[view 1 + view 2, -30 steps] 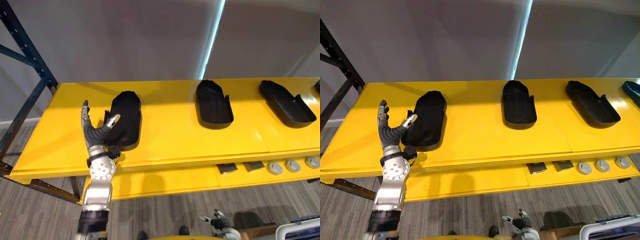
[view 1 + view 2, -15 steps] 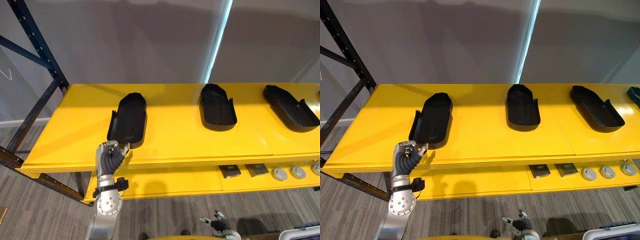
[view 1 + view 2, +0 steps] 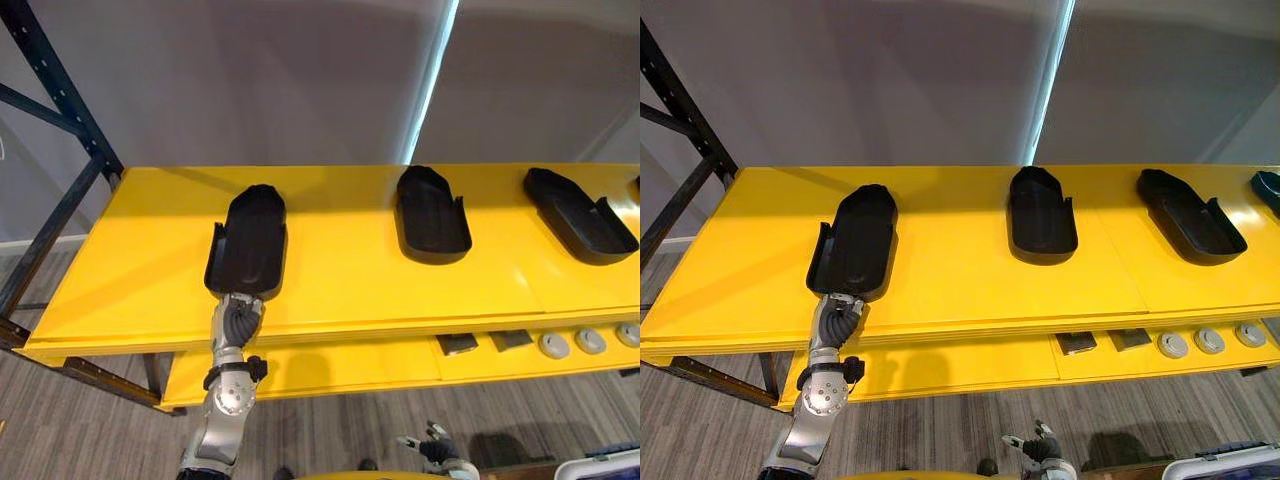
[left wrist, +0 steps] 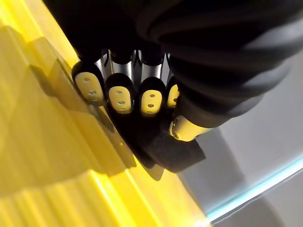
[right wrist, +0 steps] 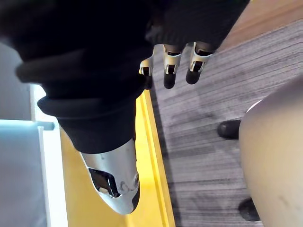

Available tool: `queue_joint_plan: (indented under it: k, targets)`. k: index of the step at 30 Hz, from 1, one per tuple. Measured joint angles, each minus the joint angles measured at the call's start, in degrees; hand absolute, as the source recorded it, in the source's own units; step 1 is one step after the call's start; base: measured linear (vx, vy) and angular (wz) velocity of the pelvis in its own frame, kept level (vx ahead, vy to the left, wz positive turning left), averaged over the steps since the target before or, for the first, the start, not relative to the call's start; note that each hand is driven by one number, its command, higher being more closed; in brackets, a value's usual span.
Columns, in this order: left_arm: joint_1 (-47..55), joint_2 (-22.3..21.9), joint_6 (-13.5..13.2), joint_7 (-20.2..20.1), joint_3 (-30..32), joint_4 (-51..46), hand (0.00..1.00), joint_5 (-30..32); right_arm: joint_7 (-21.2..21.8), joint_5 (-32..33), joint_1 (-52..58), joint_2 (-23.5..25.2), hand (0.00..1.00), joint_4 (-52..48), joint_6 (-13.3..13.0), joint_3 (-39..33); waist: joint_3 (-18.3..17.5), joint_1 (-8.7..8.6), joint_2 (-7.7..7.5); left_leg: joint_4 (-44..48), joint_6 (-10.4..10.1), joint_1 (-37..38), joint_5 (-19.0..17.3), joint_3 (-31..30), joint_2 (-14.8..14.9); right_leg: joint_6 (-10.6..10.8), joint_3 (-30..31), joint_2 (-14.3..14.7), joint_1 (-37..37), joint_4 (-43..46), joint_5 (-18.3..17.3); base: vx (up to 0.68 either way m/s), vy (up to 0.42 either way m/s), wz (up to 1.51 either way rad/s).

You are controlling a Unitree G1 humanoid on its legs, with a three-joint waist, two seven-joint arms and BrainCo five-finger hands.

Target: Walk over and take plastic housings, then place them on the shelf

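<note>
On shelf [image 3: 350, 285], leftmost housing [image 3: 248, 240] pointing away, left hand [image 3: 238, 318] fingers [image 4: 120, 97] curled empty at near end, right hand [image 5: 169, 75] slack

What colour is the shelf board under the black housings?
The shelf is bright yellow; the left eye view shows it best.

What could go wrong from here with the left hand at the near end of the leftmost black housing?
1. The left hand has curled fingers at the near end of the leftmost housing, by the front edge of the yellow shelf; a snag while pulling back could drag it off.
2. A forward nudge might skew it out of line with the middle housing.
The right hand hangs low, idle.
</note>
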Motion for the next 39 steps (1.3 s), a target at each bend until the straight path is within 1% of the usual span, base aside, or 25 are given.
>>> queue_joint_plan:
  k: [5, 10, 14, 18, 21, 22, 29, 31, 33, 34, 36, 37, 38, 39]
  targets:
    - [-2.48, 0.0, 0.26, 0.09, -0.09, 2.91, 1.0, 0.42, 0.01, -0.15, -0.02, -0.2, 0.0, 0.05, 0.08, -0.01, -0.24, -0.15, 0.43, 0.0, -0.11, -0.09, -0.09, 0.43, 0.04, -0.01, 0.56, 0.04, -0.61, -0.11, 0.01, -0.05, -0.031, -0.06]
    - [-5.26, 0.02, 0.35, 0.09, -0.05, 4.47, 1.0, 0.59, 0.04, -0.8, -0.3, -0.2, 0.0, 0.04, 0.1, -0.08, -0.27, -0.65, 0.4, 0.01, -0.1, -1.12, -0.11, 0.46, -0.28, 0.09, 0.68, 0.0, -1.59, -0.21, 0.13, -0.01, -0.009, -0.01]
    - [-7.51, 0.16, 0.85, 0.1, 0.09, 5.89, 1.0, 0.63, 0.05, -1.48, -0.66, -0.22, 0.0, 0.04, 0.21, -0.16, -0.27, -1.52, 0.41, 0.02, -0.16, -1.15, -0.43, 0.51, -0.41, 0.12, 0.67, 0.05, -1.62, -0.35, 0.15, 0.0, -0.006, -0.01]
    - [-10.24, 0.3, 1.35, 0.03, 0.16, 7.41, 1.0, 0.63, 0.1, -1.54, -0.87, -0.24, 0.0, 0.03, 0.27, -0.25, -0.25, -1.82, 0.43, 0.08, -0.17, -1.6, -0.46, 0.58, -0.43, 0.12, 0.6, 0.26, -1.81, -0.35, 0.15, 0.0, -0.035, -0.02]
    - [-11.29, 0.89, 1.52, 0.05, 0.17, 7.93, 1.0, 0.63, 0.09, -1.58, -1.21, -0.24, 0.0, 0.07, 0.44, -0.41, -0.25, -2.53, 0.45, 0.33, -0.16, -2.07, -0.45, 0.59, -0.43, 0.1, 0.58, 0.37, -2.26, -0.34, 0.17, -0.02, -0.037, 0.0]
    - [-11.7, 1.47, 1.57, 0.02, 0.2, 8.44, 1.0, 0.62, 0.09, -1.63, -1.34, -0.23, 0.0, 0.05, 0.44, -0.41, -0.25, -3.02, 0.46, 0.33, -0.16, -2.0, -0.45, 0.57, -0.44, 0.1, 0.54, 0.37, -2.2, -0.34, 0.17, -0.03, -0.039, 0.0]
    - [-12.55, 1.64, 1.72, -0.42, 0.16, 9.13, 1.0, 0.2, 0.08, -1.62, -1.35, -0.23, 0.0, 0.06, 0.36, -0.44, -0.25, -3.09, 0.47, 0.33, -0.12, -1.93, -0.4, 0.53, -0.48, 0.0, 0.54, 0.25, -2.16, -0.34, 0.45, -0.05, -0.03, 0.0]
    - [-11.61, 1.64, 1.67, -1.1, 0.11, 6.92, 1.0, -0.85, 0.06, -1.62, -1.35, -0.2, 0.0, 0.11, 0.35, -0.43, -0.24, -3.09, 0.48, 0.34, -0.11, -1.92, -0.38, 0.48, -0.5, 0.0, 0.54, 0.03, -2.15, -0.34, 0.5, -0.04, -0.013, 0.0]
    - [-8.63, 1.61, 0.6, -1.1, 0.07, -0.42, 1.0, -3.59, 0.03, -1.6, -1.37, -0.17, 0.0, 0.27, 0.3, -0.44, -0.2, -3.07, 0.54, 0.34, -0.08, -1.83, -0.36, 0.21, -0.53, 0.01, 0.32, -0.01, -1.9, -0.34, 0.51, -0.05, -0.026, 0.05]
    - [-8.05, 1.62, 0.23, -1.1, 0.1, -2.11, 1.0, -3.96, 0.03, -1.6, -1.38, -0.18, 0.0, 0.32, 0.3, -0.45, -0.17, -3.05, 0.59, 0.34, -0.08, -1.73, -0.36, 0.07, -0.54, 0.01, 0.16, -0.02, -1.73, -0.34, 0.5, -0.04, -0.037, 0.15]
    - [-5.33, 1.44, -1.41, -1.16, 0.46, -12.03, 1.0, -8.82, 0.03, -1.5, -1.35, -0.29, 0.0, 0.86, 0.15, -0.49, -0.01, -2.97, 0.75, 0.36, -0.07, -1.28, -0.35, -0.67, -0.28, 0.03, -0.05, -0.16, -0.91, -0.32, 0.47, -0.04, -0.031, 0.15]
    - [-4.65, 1.38, -2.3, -1.15, 0.73, -14.83, 1.0, -10.01, 0.03, -1.48, -1.35, -0.34, 0.0, 1.06, 0.11, -0.52, -0.01, -2.74, 0.75, 0.34, -0.07, -1.29, -0.35, -0.78, -0.27, 0.03, -0.07, -0.17, -0.88, -0.32, 0.47, -0.05, -0.033, 0.1]
    - [-3.45, 1.37, -4.73, -1.03, 2.04, -20.81, 1.0, -12.83, 0.02, -1.47, -1.35, -0.44, 0.0, 1.21, 0.1, -0.62, 0.04, -2.08, 0.83, 0.28, -0.06, -1.35, -0.36, -1.11, -0.27, 0.06, -0.32, -0.22, -0.81, -0.29, 0.45, -0.05, -0.029, 0.06]
    - [-3.23, 1.32, -5.7, -0.78, 2.82, -22.59, 1.0, -13.57, 0.03, -1.44, -1.33, -0.51, 0.0, 1.33, 0.09, -0.82, 0.09, -1.76, 0.9, 0.23, -0.06, -1.32, -0.36, -1.22, -0.26, 0.08, -0.36, -0.23, -0.8, -0.18, 0.41, -0.07, -0.035, 0.13]
